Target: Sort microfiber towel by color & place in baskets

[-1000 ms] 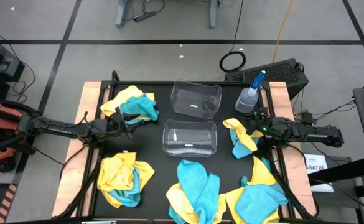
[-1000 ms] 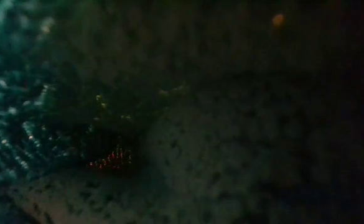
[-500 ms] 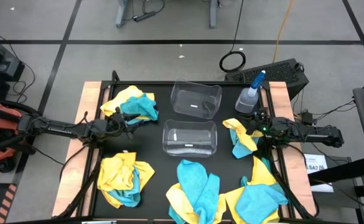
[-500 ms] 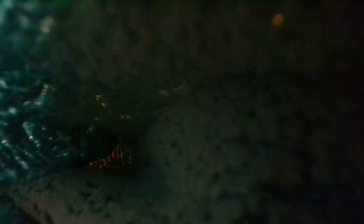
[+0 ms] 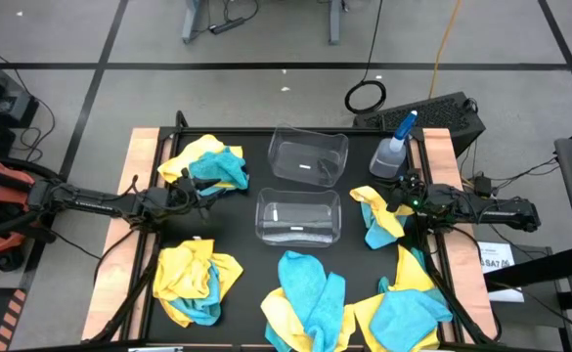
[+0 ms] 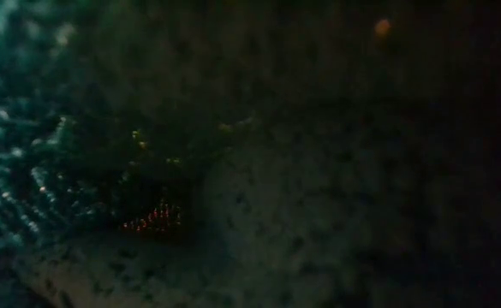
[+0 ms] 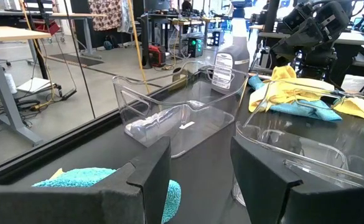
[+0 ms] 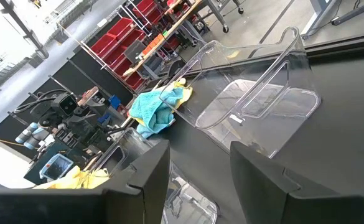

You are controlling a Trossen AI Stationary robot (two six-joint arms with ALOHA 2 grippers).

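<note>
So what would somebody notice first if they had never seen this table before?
Probably the fluffy heaps of yellow and turquoise microfiber towels scattered round the black table, with the biggest heap along its near edge. Next, the two empty clear baskets in the middle, one behind the other. Then the two dark arms reaching in from each side, the left end effector and the right end effector both open and holding nothing.

the high view is evenly lit and sharp, with soft glare on the two clear baskets (image 5: 308, 159). the low view is almost black and blurred, smothered by fuzzy turquoise cloth (image 6: 19, 188) against the lens. both wrist views are bright, their backgrounds soft.
</note>
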